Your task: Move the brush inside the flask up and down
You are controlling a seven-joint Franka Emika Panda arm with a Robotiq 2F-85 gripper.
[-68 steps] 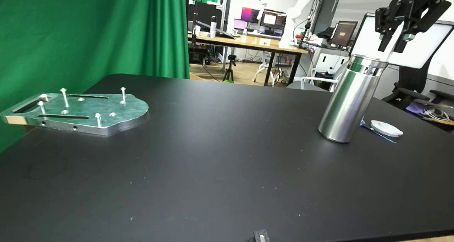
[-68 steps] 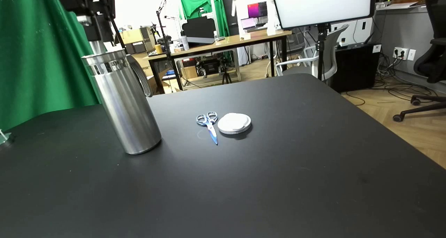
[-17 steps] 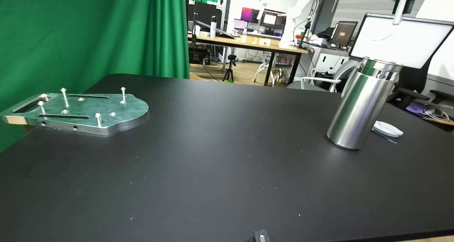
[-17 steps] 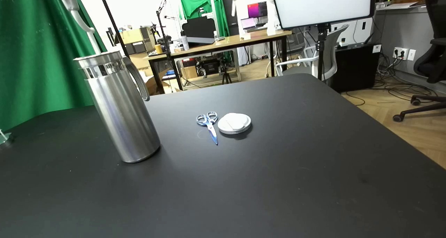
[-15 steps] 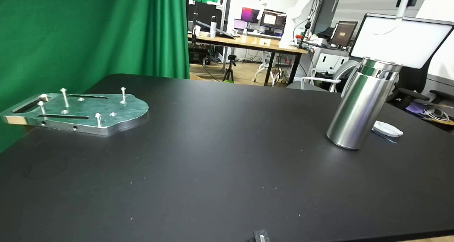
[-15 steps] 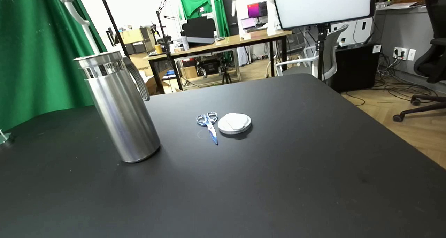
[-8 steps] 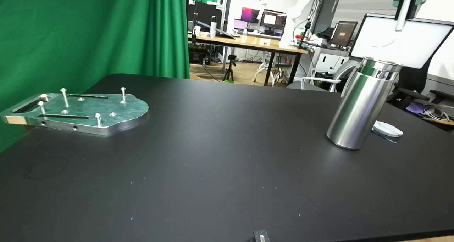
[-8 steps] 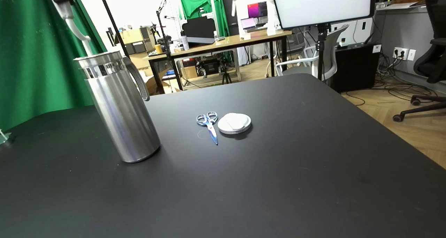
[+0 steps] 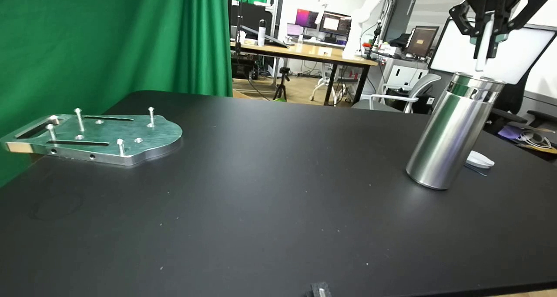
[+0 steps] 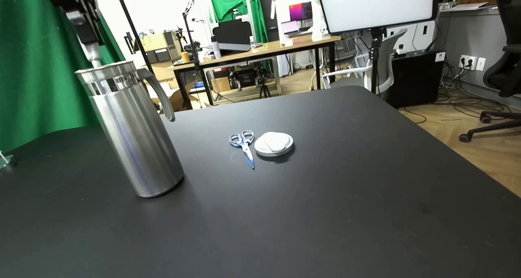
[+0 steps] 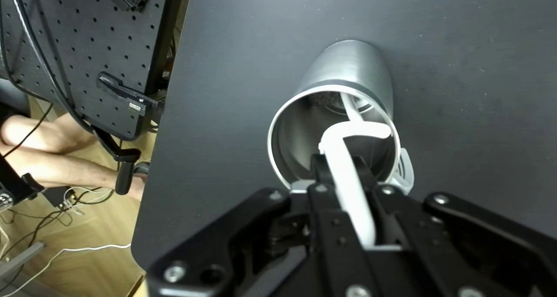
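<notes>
Brushed-steel flask (image 9: 452, 136) is stood on black table (image 9: 261, 210); white brush (image 11: 347, 175) is pinched by the handle between the fingers of the gripper (image 9: 485, 51), its lower stem held inside the flask.

White brush (image 11: 348, 177); silver flask (image 10: 136, 137)

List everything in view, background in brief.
Table: 1, black, foreground
Flask: 1, silver, on table
Brush: 1, white, partly inside flask
Scissors: 1, blue-silver, on table
Lid-like disc: 1, white, beside scissors
Pegged plate: 1, greenish, on table
Large curtain: 1, green, background
Lit screen: 1, white, background
Chairs: several, grey/black, background
Other robot arm: 1, white, background
Perforated board: 1, black, beside table
Person's limbs: 2, skin-toned, beside table
Gripper: 1, black, closed on brush
</notes>
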